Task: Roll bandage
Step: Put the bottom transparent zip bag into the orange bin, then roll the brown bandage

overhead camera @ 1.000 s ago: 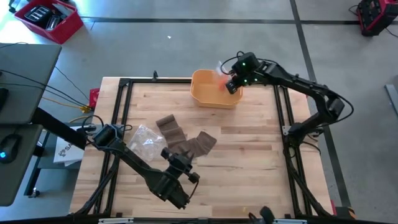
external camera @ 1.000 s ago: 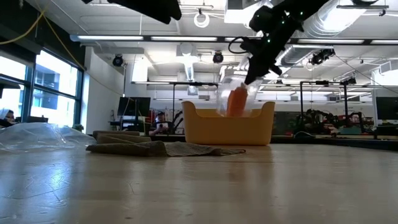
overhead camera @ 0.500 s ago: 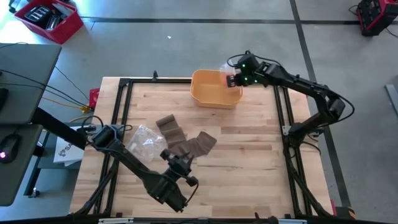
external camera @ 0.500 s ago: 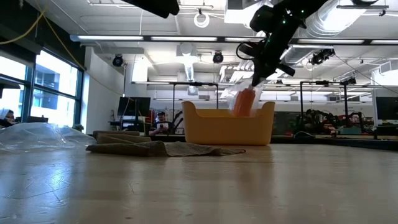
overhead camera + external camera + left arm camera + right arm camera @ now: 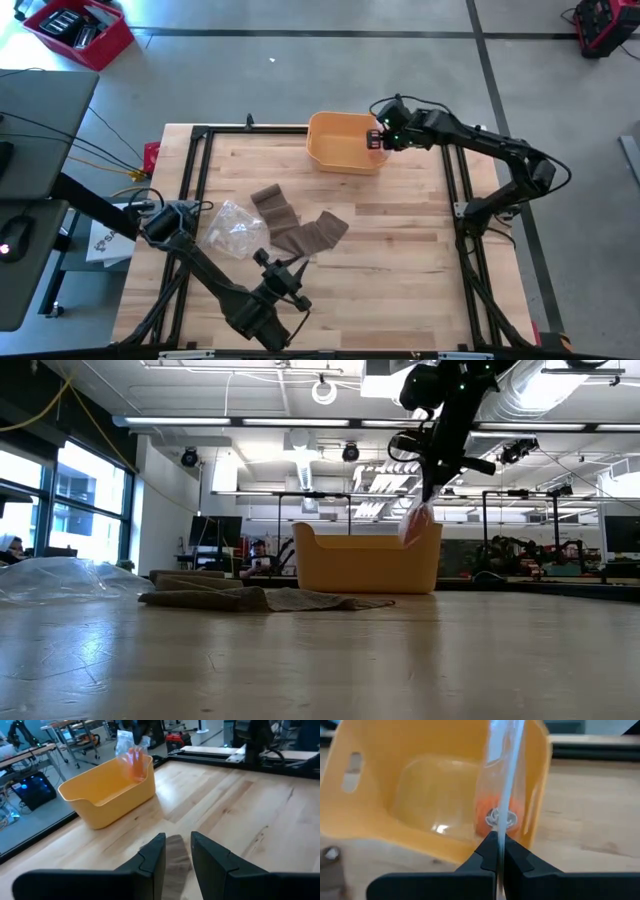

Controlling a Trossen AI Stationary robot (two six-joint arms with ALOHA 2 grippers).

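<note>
Right gripper [image 5: 381,139] is hanging over the far right edge of the yellow bin [image 5: 340,135], its fingers pressed fully together on the top of a clear plastic bag [image 5: 416,525] with something orange inside. In the low view the bag is dangling at the bin's right rim, with its lower end below the top of the rim; whether it is touching the wall cannot be told. In the right wrist view the bag's thin edge is running straight up from between the closed fingers, with the bin's hollow behind it.

Left gripper [image 5: 281,276] is hovering at the near side of the wooden surface [image 5: 400,240], just in front of the brown bandage [image 5: 300,228], with its jaws standing partly apart and nothing between them. The left wrist view is showing the near end of the bandage in the gap between the two dark fingers [image 5: 212,857], lower down on the surface.

That bandage is lying unrolled and crumpled near the middle of the surface, in two folded stretches meeting at an angle. Just to its left a second, crinkled clear plastic wrapper [image 5: 232,226] is resting on the wood, close beside the bandage.
</note>
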